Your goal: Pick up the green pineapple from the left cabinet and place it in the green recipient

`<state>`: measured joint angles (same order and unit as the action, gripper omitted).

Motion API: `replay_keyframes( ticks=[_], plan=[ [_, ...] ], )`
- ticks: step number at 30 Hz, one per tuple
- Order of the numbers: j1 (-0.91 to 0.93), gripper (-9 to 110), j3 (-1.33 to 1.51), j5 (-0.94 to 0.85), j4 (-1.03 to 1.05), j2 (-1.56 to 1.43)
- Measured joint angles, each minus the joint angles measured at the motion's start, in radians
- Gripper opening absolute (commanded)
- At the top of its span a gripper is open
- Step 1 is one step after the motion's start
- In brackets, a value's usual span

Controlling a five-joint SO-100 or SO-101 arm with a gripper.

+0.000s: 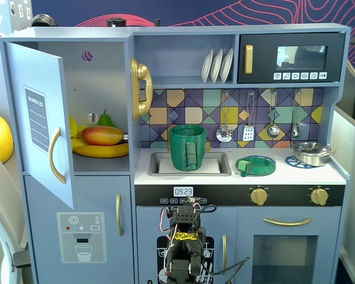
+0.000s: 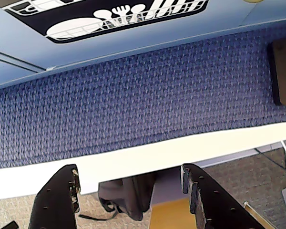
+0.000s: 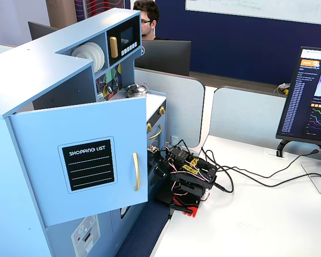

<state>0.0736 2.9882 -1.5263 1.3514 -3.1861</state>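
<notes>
Black plastic fingers (image 2: 57, 198) of the end effector (image 2: 128, 191) stand well apart in the wrist view, with nothing between them; beyond them lie a white strip, blue woven carpet (image 2: 148, 95) and the grey-blue kitchen front with a dish-rack picture (image 2: 119, 16); none of the task's things show in this view.

One fixed view, facing the toy kitchen, shows the arm (image 1: 186, 248) folded low in front of the lower doors; its fingertips cannot be made out there. Above it, in the sink (image 1: 216, 163), stands the green pot (image 1: 187, 147), upright, its strap handle facing the camera; a flat green lid (image 1: 256, 165) lies on the counter to the right of it, near a small metal pan (image 1: 312, 152).

At the left of that view the cabinet (image 1: 100, 100) has its door (image 1: 42, 124) swung open; on its shelf lie a mango (image 1: 103, 135) on bananas (image 1: 103, 150), with something green behind them; whether that is the green pineapple cannot be told.

Another fixed view, from the side, shows what the others hide: the arm (image 3: 188, 176) sits on a white surface (image 3: 257, 225) with cables trailing, and the open door (image 3: 80, 160) blocks the shelf.
</notes>
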Motion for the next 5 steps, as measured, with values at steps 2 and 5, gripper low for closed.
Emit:
replay_keyframes(
  ticks=[2,5],
  plan=[
    [0.003,19,0.000,0.000,0.000,0.000],
    [0.003,19,0.000,0.000,0.000,0.000]
  ],
)
